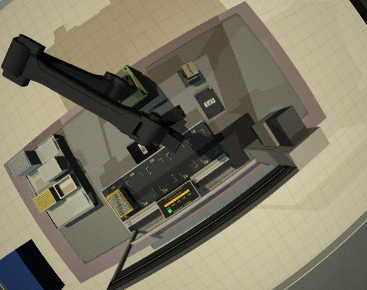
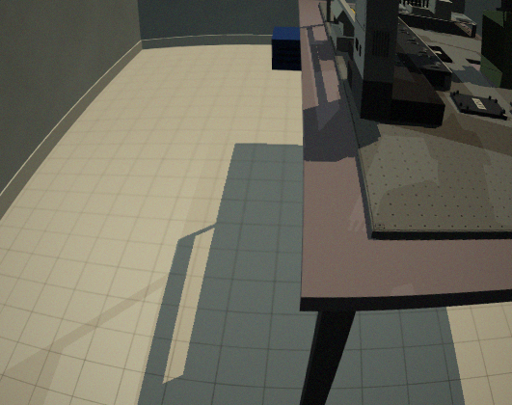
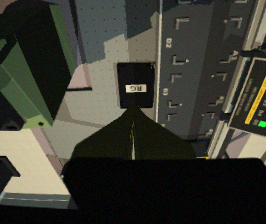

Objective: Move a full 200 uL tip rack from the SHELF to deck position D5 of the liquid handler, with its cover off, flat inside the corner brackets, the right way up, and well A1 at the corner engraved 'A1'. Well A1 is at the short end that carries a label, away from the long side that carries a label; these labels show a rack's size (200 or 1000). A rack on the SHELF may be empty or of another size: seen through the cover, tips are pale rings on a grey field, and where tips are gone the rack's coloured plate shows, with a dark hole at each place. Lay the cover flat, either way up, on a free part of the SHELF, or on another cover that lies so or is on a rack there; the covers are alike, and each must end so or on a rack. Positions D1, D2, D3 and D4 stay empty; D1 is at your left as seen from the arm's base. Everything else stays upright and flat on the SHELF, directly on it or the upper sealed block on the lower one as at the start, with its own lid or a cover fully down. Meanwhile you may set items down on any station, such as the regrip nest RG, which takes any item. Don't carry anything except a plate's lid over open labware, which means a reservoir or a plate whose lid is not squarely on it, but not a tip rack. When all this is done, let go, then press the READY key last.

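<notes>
A yellow-rimmed tip rack (image 1: pixel 119 203) sits uncovered on the liquid handler deck (image 1: pixel 162 174) at its near-left end, showing pale rings on grey. My gripper (image 1: pixel 174 140) is shut and empty. It hovers over the deck's back edge, just right of the black RG nest (image 1: pixel 140 151). In the wrist view the shut fingers (image 3: pixel 133 114) point at the RG nest (image 3: pixel 135 87), with the deck brackets D2 and D3 (image 3: pixel 177 75) to its right. The control panel (image 1: pixel 177 201) carries a green key (image 1: pixel 169 210), which also shows in the wrist view (image 3: pixel 263 123).
The shelf (image 1: pixel 53 181) at the left holds a blue-rimmed rack (image 1: pixel 20 163), a yellow-rimmed rack (image 1: pixel 45 199), and pale covered items (image 1: pixel 76 203). The green arm base (image 1: pixel 136 88) is behind the gripper. A dark plate (image 1: pixel 209 102) and a grey block (image 1: pixel 283 126) stand at the right.
</notes>
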